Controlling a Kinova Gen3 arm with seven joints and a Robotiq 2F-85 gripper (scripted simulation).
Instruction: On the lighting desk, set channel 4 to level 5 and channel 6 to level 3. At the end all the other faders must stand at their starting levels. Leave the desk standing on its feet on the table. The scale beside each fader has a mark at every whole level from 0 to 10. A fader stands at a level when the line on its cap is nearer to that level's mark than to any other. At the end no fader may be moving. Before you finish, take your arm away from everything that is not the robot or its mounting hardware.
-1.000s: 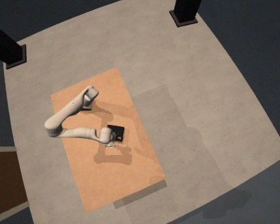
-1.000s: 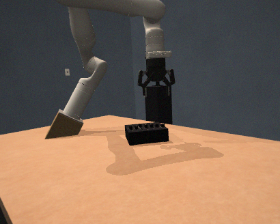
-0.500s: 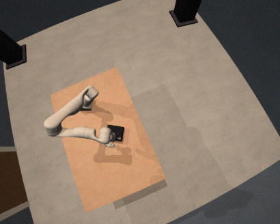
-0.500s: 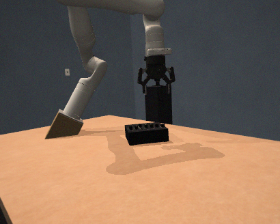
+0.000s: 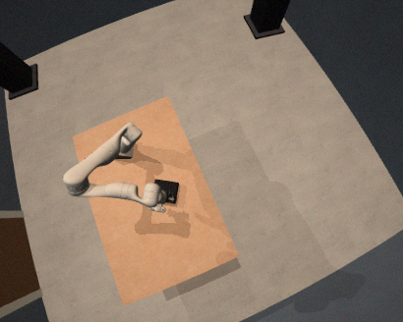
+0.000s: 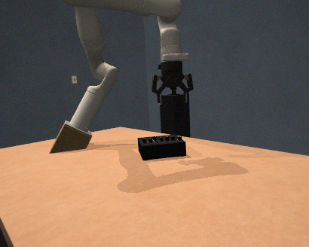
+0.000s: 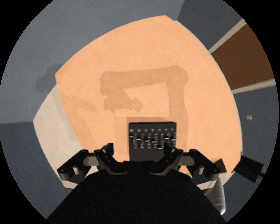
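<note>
The lighting desk (image 5: 168, 189) (image 6: 162, 147) (image 7: 151, 137) is a small black box standing on the orange table (image 5: 147, 255) (image 6: 113, 203) (image 7: 125, 53). A row of fader caps (image 6: 160, 139) shows along its top; their levels are too small to read. My gripper (image 6: 172, 99) (image 7: 138, 148) is open and empty. It hangs well above the desk, over its right part in the exterior view. In the wrist view the desk lies between and just beyond the spread fingers. In the top view the arm's wrist (image 5: 153, 194) covers the desk's left edge.
The arm's base (image 5: 126, 147) (image 6: 69, 138) stands on the table behind and to the left of the desk. Two black posts (image 5: 265, 17) (image 5: 17, 74) stand on the floor beyond the table. One dark post (image 6: 175, 117) shows behind the desk.
</note>
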